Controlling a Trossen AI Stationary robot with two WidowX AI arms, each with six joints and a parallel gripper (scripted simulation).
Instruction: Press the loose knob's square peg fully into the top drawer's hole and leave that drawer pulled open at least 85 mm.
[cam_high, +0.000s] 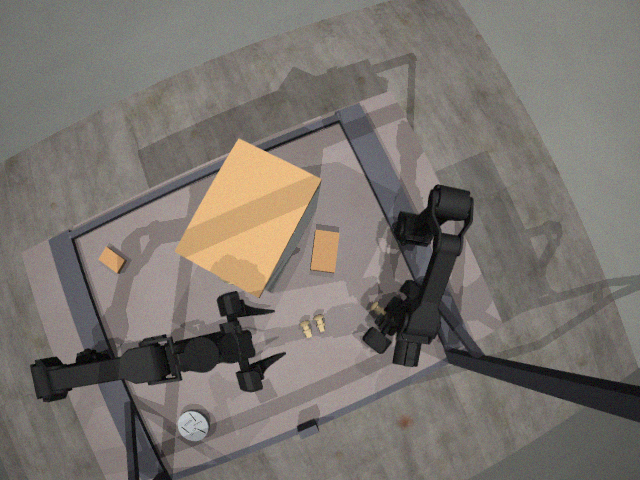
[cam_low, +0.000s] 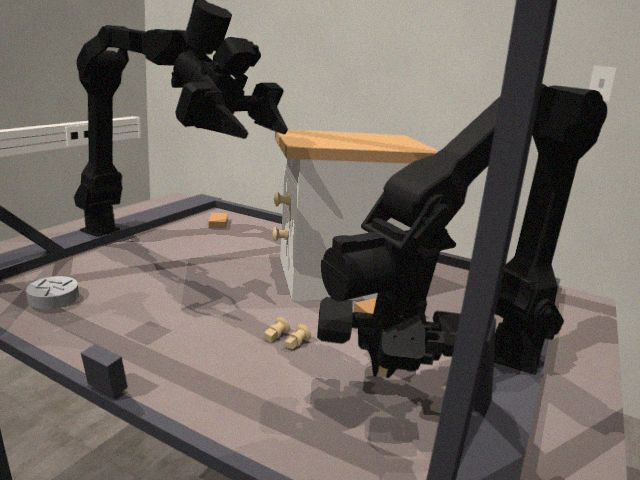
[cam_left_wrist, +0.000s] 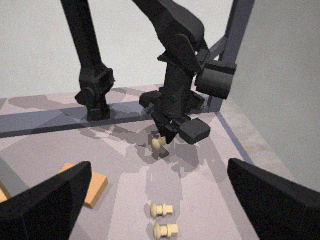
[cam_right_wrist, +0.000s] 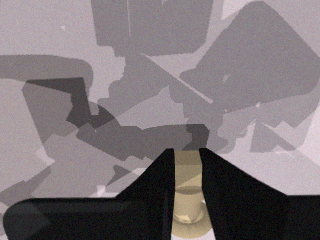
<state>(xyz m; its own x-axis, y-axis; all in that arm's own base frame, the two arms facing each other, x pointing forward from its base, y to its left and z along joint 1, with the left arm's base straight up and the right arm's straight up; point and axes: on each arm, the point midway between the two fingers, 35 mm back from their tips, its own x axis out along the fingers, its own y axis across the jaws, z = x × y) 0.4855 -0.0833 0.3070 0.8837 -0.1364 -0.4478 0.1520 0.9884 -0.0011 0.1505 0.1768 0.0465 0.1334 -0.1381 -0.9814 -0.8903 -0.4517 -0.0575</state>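
Knob in the right claw; (head partly cut off, wrist view).

Counter: 2 orange blocks, 1 larger and flat, 1 smaller, well apart. 1 grey disc lies flat, dark marks on top. Wall: 1 pale switch plate.
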